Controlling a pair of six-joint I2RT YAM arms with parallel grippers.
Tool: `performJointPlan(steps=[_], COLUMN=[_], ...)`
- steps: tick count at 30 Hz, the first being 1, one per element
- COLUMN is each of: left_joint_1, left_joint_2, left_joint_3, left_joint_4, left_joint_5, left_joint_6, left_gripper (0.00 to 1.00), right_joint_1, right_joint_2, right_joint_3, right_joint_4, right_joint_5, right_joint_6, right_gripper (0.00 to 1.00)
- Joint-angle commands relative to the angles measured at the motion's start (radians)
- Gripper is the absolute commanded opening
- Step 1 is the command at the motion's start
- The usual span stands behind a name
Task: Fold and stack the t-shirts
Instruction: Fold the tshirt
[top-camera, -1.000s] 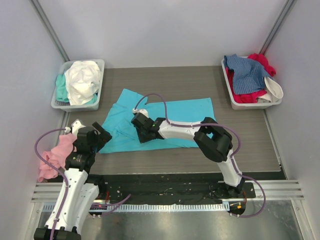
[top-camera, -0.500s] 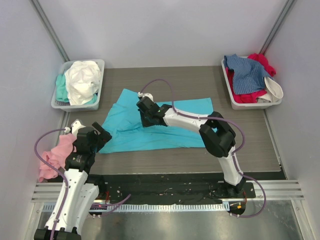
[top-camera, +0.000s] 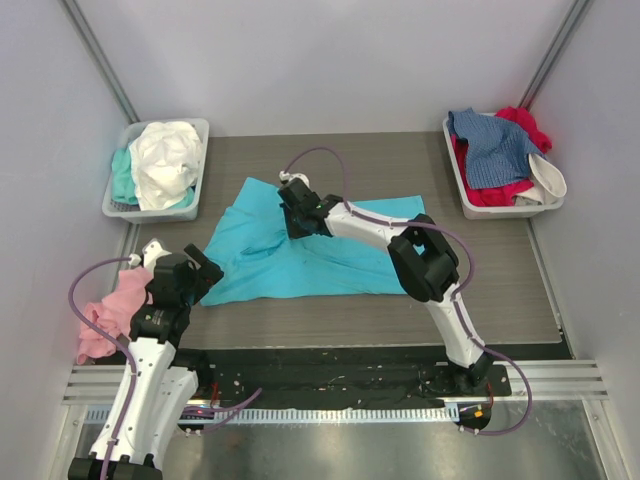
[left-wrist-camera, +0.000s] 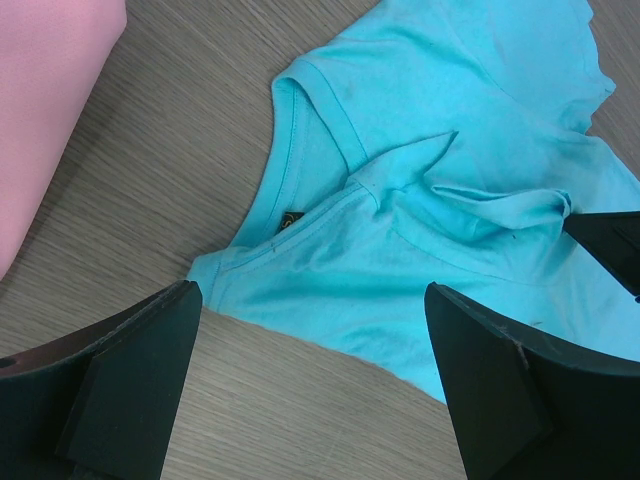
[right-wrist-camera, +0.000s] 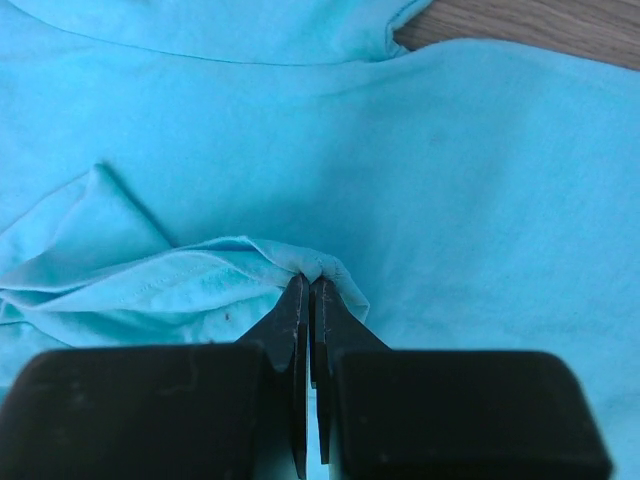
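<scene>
On the table (top-camera: 500, 290), right end effector (right-wrist-camera: 310, 285) pinches turquoise t-shirt (right-wrist-camera: 450, 180).

Two arms, white shells, black joints.
The left arm (top-camera: 148, 372) and right arm (top-camera: 456, 332) each trail a purple cable (top-camera: 71, 290) (thin, glossy); fingers (left-wrist-camera: 130, 390) matte black, blocky wedges left, narrow blades right.

In the top view the right hand (top-camera: 298, 226) covers the fold of the turquoise t-shirt (top-camera: 330, 262) that it pinches. The mint t-shirt (top-camera: 122, 177) lies mostly buried under the white t-shirt (top-camera: 165, 160), the red t-shirt (top-camera: 495, 193) under the denim-blue t-shirt (top-camera: 493, 148). The left wrist view cuts off the pink t-shirt (left-wrist-camera: 45, 110) at its left edge, and the fingers (left-wrist-camera: 130, 390) of the left hand (left-wrist-camera: 310, 300) at the bottom.
</scene>
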Motion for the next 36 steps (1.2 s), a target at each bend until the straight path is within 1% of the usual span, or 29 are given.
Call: performJointPlan(steps=[1,6,12,13,14,15,16,19,22,31,36], left_joint_1=[0.003,0.003,0.003,0.003,0.003,0.003,0.005,0.003,0.003,0.003,0.003], left_joint_2=[0.004,0.007,0.004,0.004,0.006,0.004,0.004,0.006,0.009,0.055,0.124], left_joint_3=[0.002,0.004,0.002,0.002,0.002,0.002,0.001,-0.001,-0.002,-0.004,-0.010], left_joint_4=[0.017,0.018,0.017,0.017,0.017,0.018,0.017,0.020,0.023,0.086,0.159], left_joint_5=[0.005,0.009,0.012,0.012,0.014,0.014,0.014,0.014,0.015,0.031,0.037], left_joint_6=[0.015,0.015,0.015,0.016,0.015,0.015,0.016,0.018,0.021,0.053,0.062], left_gripper=[1.00,1.00,1.00,1.00,1.00,1.00,1.00,1.00,1.00,1.00,1.00], right_joint_1=[-0.013,-0.016,-0.016,-0.016,-0.016,-0.018,-0.016,-0.016,-0.018,-0.019,-0.018], right_joint_2=[-0.031,-0.071,-0.120,-0.125,-0.132,-0.137,-0.141,-0.172,-0.215,-0.344,-0.408], right_joint_3=[0.025,-0.052,-0.130,-0.138,-0.152,-0.158,-0.170,-0.187,-0.225,-0.362,-0.454], right_joint_4=[0.005,0.007,0.007,0.007,0.007,0.007,0.007,0.007,0.007,0.008,0.014], right_joint_5=[0.010,0.044,0.049,0.048,0.047,0.050,0.055,0.084,0.117,0.150,0.206], right_joint_6=[0.007,0.025,0.043,0.045,0.050,0.053,0.053,0.057,0.048,0.016,0.019], right_gripper=[0.02,0.02,0.02,0.06,0.13,0.22,0.37,0.51,0.57,0.58,0.58])
